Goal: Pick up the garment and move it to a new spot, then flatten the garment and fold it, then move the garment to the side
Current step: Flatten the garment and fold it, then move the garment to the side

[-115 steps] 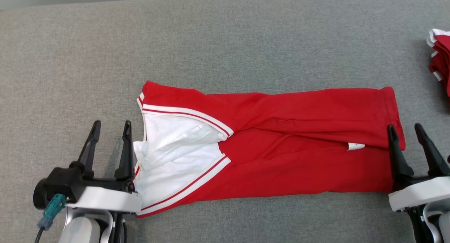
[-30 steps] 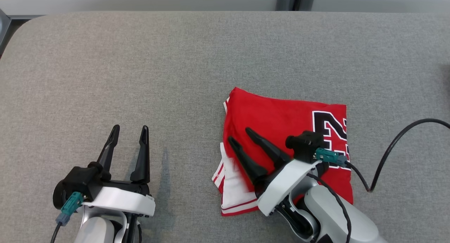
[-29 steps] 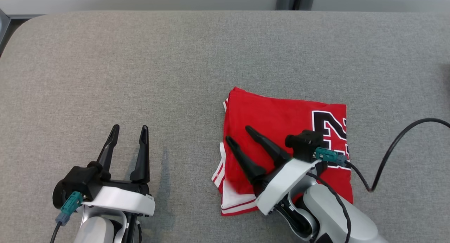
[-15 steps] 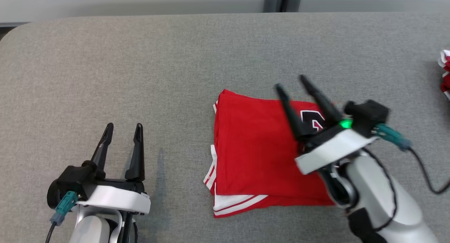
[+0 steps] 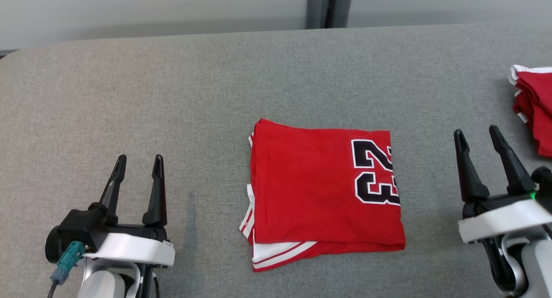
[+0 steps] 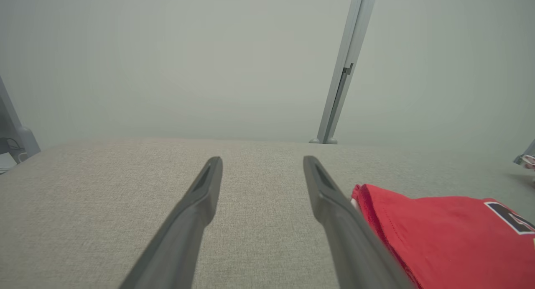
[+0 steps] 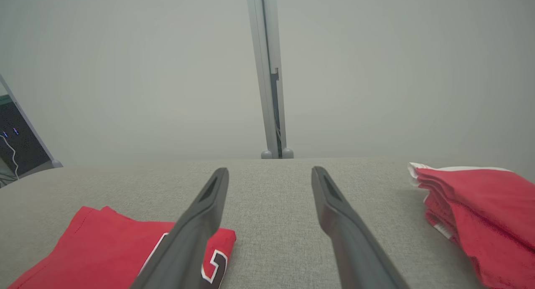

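The garment [image 5: 321, 192] is a red jersey with white trim and a black "23", folded into a compact rectangle in the middle of the grey table [image 5: 172, 82]. Its left edge appears in the left wrist view [image 6: 439, 234] and its numbered corner in the right wrist view [image 7: 104, 247]. My left gripper [image 5: 139, 163] rests open at the lower left, well clear of the jersey. At the lower right my right gripper [image 5: 476, 134] is open too, apart from the jersey's right edge, with nothing between its fingers.
A stack of other red and white garments [image 5: 534, 106] lies at the table's right edge, also in the right wrist view [image 7: 472, 209]. A grey wall with a vertical post [image 5: 330, 7] stands behind the far edge of the table.
My right gripper pulled back from over the folded jersey to the lower right. The head camera shifted, bringing more of the right-hand stack into view. The left gripper stayed put.
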